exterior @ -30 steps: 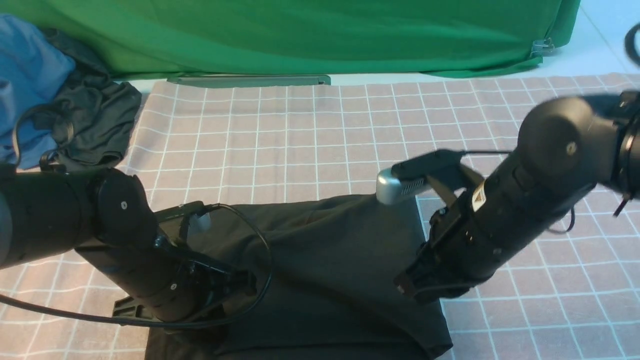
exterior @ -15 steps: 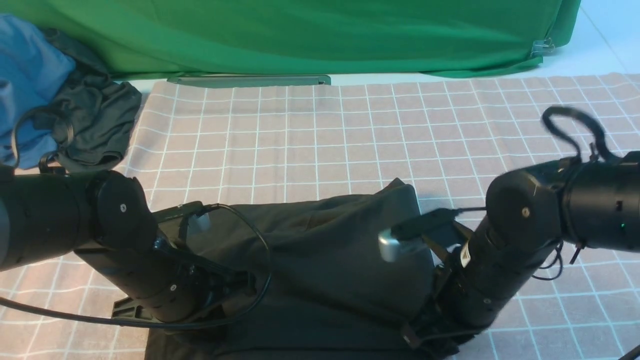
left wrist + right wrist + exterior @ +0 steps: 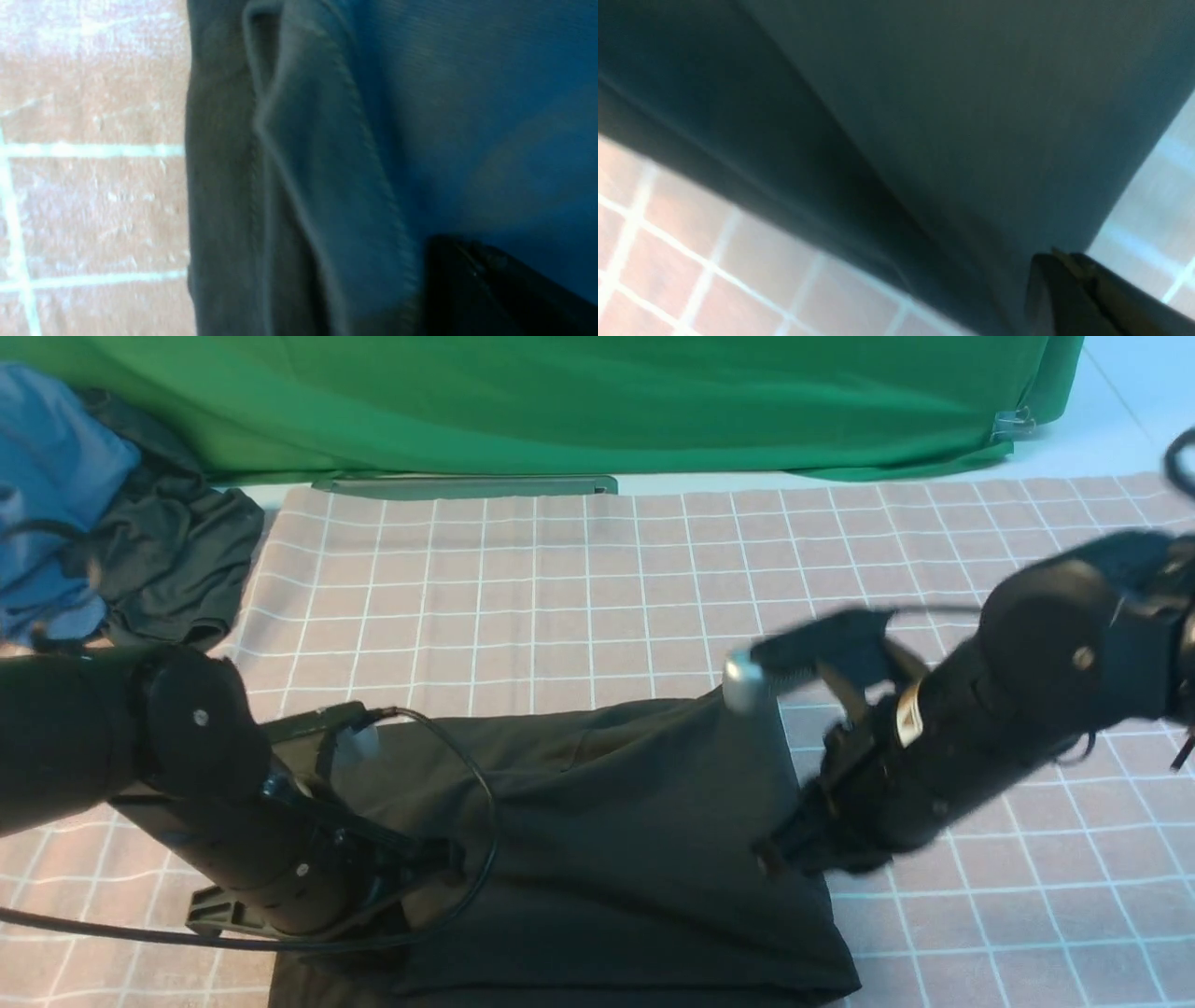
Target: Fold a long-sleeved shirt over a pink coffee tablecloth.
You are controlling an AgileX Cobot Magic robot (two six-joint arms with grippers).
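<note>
L gripper point(image 3: 472, 275), R gripper point(image 3: 1064, 263) half-hidden against shirt point(image 3: 607, 821).

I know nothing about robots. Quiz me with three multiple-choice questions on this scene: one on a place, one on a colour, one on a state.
1. The shirt lies on: A. the pink cloth; B. bare floor; C. a chair.
2. The backdrop is: A. yellow; B. green; C. white.
3. The left gripper and right gripper are: A. both wide open; B. one open, one shut; C. both shut.
Answers: 1 A, the pink grid shows on both sides of the shirt; 2 B, plain green fabric runs along the far edge; 3 C, each tip is seen against dark fabric with no gap showing.
</note>
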